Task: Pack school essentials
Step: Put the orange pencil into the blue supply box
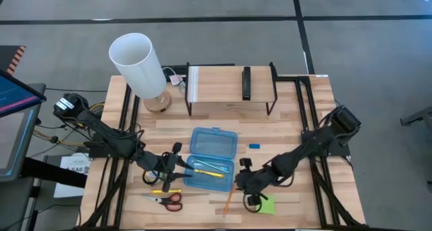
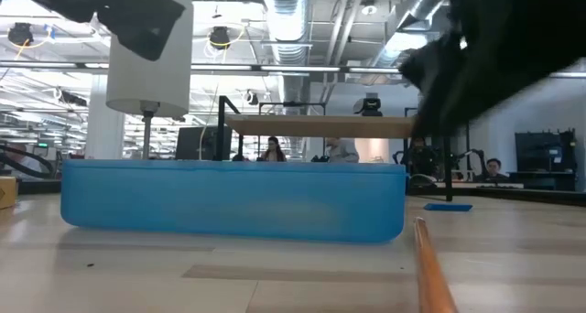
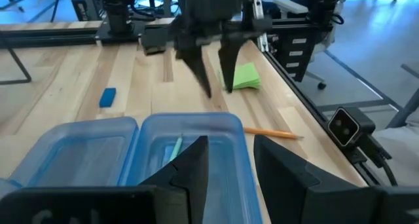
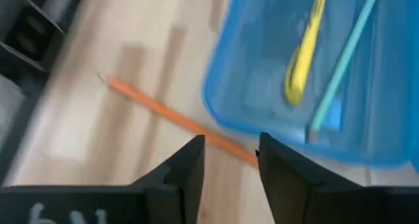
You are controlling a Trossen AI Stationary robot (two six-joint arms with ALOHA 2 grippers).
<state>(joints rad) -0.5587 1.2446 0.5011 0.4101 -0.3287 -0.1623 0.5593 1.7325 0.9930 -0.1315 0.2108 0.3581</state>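
The orange pencil lies on the tabletop at five o'clock of the open blue case, under the right fingers, parted and empty like the left fingers.

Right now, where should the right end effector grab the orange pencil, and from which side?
Probably mid-shaft, coming straight down. The orange pencil lies flat on the table, one end close by the blue case, so that end is crowded. The free stretch toward the table's front edge is clear. Set the fingers across the thin shaft, not along it. The right end effector is open just above it.
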